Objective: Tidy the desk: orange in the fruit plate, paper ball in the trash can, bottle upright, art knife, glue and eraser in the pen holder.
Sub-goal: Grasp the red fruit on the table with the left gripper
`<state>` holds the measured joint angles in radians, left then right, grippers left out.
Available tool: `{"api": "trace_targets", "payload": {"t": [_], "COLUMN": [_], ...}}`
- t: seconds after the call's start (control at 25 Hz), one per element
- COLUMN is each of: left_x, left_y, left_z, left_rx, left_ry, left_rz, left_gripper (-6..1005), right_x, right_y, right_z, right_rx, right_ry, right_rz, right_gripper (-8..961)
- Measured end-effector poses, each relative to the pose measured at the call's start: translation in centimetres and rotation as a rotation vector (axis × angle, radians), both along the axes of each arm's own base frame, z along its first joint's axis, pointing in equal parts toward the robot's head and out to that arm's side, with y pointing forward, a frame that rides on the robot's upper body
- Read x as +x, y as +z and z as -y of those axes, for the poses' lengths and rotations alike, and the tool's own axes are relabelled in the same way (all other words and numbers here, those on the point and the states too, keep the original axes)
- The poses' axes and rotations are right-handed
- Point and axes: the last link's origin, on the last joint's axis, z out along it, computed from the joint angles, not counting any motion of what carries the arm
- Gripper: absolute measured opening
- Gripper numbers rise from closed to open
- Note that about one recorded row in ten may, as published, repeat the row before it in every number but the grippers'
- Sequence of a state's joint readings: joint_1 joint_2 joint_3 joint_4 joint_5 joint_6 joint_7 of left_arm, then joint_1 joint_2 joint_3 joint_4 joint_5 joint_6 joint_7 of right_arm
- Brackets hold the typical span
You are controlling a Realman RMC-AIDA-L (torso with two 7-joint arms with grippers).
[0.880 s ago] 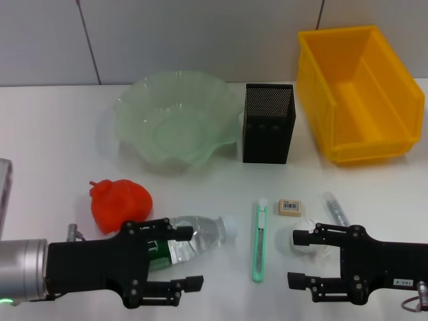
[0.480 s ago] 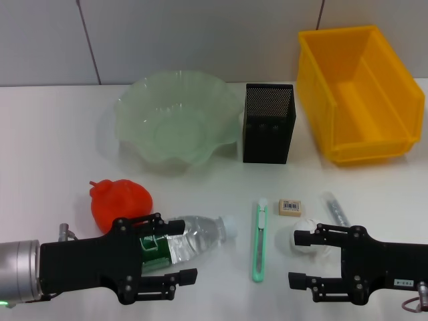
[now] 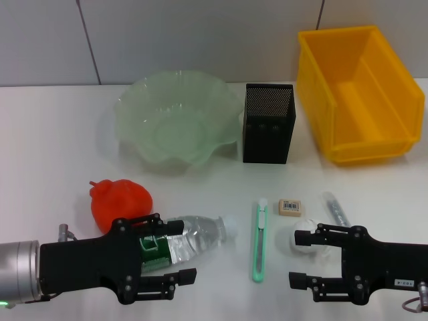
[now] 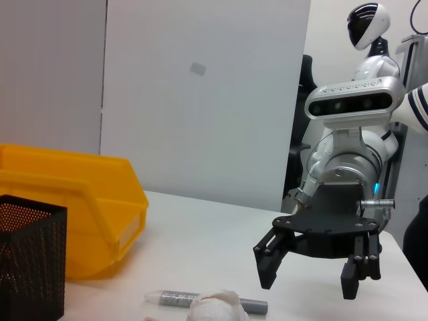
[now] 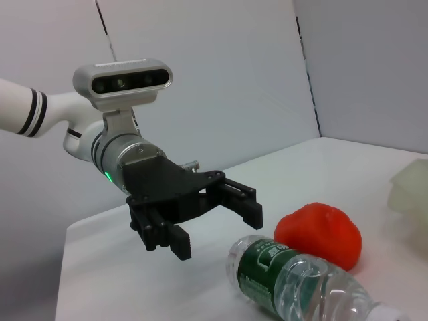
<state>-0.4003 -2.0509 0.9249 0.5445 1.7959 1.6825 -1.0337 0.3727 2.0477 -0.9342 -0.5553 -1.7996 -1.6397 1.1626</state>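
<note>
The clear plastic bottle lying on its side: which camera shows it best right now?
The right wrist view: the clear plastic bottle lies unobstructed, green label visible, the open left tool just behind its base. The head view shows it partly covered by that tool. The left wrist view misses it.

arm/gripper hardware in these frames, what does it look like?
Both grippers, left and right, are matte black two-finger units with visible screw heads. The left sits on a silver cylindrical wrist showing a small green light. The right carries a small white label. Wrist views show a silver camera bar above each gripper.
</note>
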Motion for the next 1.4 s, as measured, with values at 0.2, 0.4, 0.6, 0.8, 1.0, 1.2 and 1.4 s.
{"api": "trace_targets", "payload": {"t": [0.2, 0.4, 0.6, 0.8, 1.0, 1.2, 1.4], "left_x": [0.0, 0.1, 0.3, -0.3, -2.4, -3.7, -5.1], "left_y": [0.0, 0.3, 2.0, 3.0, 3.8, 3.7, 3.7], "left_z": [0.0, -0.3, -1.3, -2.2, -4.2, -5.3, -5.8], "left_rx": [0.001, 0.019, 0.11, 0.207, 0.359, 0.4, 0.391], "left_ry": [0.001, 0.01, 0.058, 0.136, 0.292, 0.365, 0.46], "left_rz": [0.0, 0.016, 0.102, 0.155, 0.11, 0.033, -0.034], "left_gripper": [785, 785, 784, 784, 784, 783, 782], "right_x": [0.0, -0.1, -0.2, -0.2, -0.3, -0.3, -0.4], "right_y": [0.0, 0.0, 0.0, 0.0, -0.1, -0.2, -0.2], "right_z": [0.0, 0.0, -0.1, -0.2, -0.1, -0.2, -0.1], "right_rx": [0.001, 0.002, 0.005, 0.01, 0.009, 0.008, 0.009], "right_ry": [0.0, 0.0, 0.0, -0.002, -0.003, -0.006, -0.008], "right_rz": [-0.002, -0.004, -0.007, -0.012, -0.015, -0.018, -0.023], "right_gripper": [763, 763, 762, 762, 761, 761, 760]}}
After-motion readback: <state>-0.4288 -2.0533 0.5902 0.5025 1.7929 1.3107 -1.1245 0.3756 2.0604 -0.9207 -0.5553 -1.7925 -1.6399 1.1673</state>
